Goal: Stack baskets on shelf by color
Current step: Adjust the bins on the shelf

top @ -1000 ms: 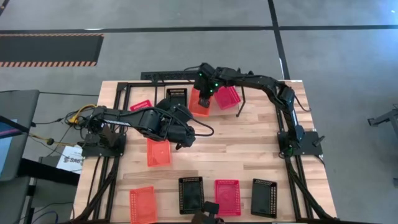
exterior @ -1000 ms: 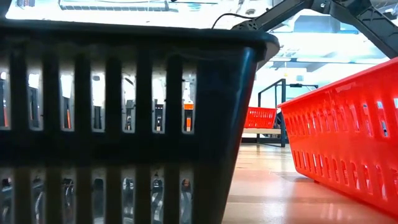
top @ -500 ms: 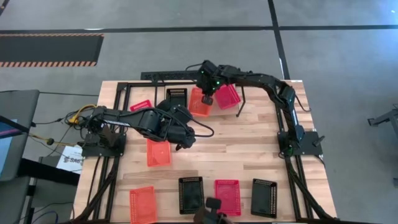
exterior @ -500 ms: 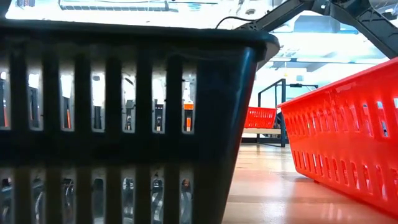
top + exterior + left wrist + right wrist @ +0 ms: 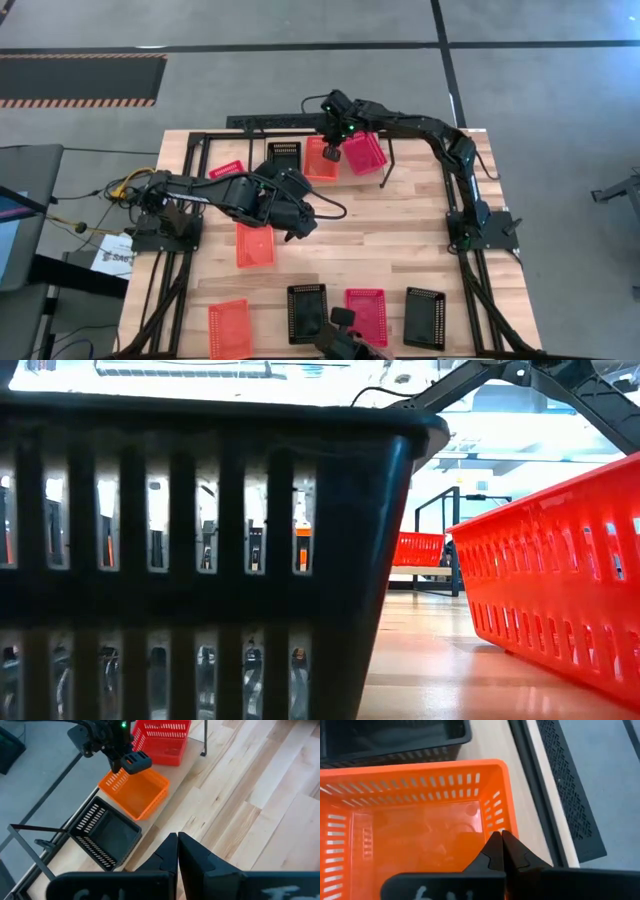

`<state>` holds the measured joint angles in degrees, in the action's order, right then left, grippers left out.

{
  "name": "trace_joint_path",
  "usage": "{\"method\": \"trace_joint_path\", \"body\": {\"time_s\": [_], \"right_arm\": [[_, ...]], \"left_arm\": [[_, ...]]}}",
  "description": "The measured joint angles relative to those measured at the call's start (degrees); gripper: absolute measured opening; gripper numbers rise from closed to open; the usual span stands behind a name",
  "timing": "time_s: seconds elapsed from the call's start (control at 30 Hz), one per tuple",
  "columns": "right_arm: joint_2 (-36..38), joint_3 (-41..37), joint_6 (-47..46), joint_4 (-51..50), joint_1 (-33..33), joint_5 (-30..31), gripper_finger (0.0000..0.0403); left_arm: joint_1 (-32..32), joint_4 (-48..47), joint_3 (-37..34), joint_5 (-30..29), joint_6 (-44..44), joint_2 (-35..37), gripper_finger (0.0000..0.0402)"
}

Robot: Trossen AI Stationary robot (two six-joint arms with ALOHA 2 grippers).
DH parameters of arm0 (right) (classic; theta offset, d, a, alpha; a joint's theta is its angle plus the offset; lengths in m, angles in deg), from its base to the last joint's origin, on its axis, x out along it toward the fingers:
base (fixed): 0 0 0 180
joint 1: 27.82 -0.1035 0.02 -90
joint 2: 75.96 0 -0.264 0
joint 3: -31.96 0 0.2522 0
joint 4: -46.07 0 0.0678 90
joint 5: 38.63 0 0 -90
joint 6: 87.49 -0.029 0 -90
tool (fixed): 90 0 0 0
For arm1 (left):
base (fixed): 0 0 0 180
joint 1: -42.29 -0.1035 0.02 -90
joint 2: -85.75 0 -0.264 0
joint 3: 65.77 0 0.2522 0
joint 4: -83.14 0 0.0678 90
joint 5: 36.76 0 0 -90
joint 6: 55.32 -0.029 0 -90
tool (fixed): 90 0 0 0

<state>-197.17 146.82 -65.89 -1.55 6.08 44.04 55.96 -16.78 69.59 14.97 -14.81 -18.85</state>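
Note:
My right gripper is at the far edge, shut over an orange basket that sits between a black basket and a red-pink basket on the shelf. In the left wrist view the same orange basket lies level beside the black basket. My left gripper hovers shut over mid-table, next to another orange basket lying flat on the wood. A red-pink basket lies behind the left arm. My right gripper's closed fingertips are at the inside of the orange basket's side wall, near a corner. The fingers come from above, pointing down. The basket sits level, its bottom down in the row with the black and red-pink baskets.
Along the near edge lie an orange basket, a black basket, a red-pink basket and another black basket. The low view is filled by the black basket and the red-pink basket. Bare wood lies mid-table right.
My right gripper has moved toward the far edge. The orange basket still lies level between the black and red-pink baskets.

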Motion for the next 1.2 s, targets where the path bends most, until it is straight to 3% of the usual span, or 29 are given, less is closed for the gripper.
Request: {"method": "trace_joint_path", "body": {"time_s": [0.2, 0.43, 0.67, 0.83, 1.2], "right_arm": [[0.42, 0.19, -1.92, -2.29, -0.12, -0.04, 0.0], [3.67, 10.16, -3.18, -16.31, -2.68, 0.05, 0.0], [5.51, 11.57, -7.97, -36.27, -3.74, 12.71, 0.0], [6.01, 4.85, -12.11, -40.01, -3.13, 13.01, 0.0], [11.53, -12.29, -15.93, -30.31, -4.51, 9.97, 0.0]], "left_arm": [[0.0, -0.02, 0.0, -0.04, 0.02, 0.0, 0.0], [0.0, -0.1, 0.0, -0.07, -0.51, 0.0, 0.0], [0.0, -0.12, 0.0, 0.08, -2.55, 0.0, 0.0], [0.0, -0.14, 0.0, 0.09, -2.8, 0.0, 0.0], [-0.06, -0.25, 0.0, 0.13, -4.01, 0.0, 0.0]]}}
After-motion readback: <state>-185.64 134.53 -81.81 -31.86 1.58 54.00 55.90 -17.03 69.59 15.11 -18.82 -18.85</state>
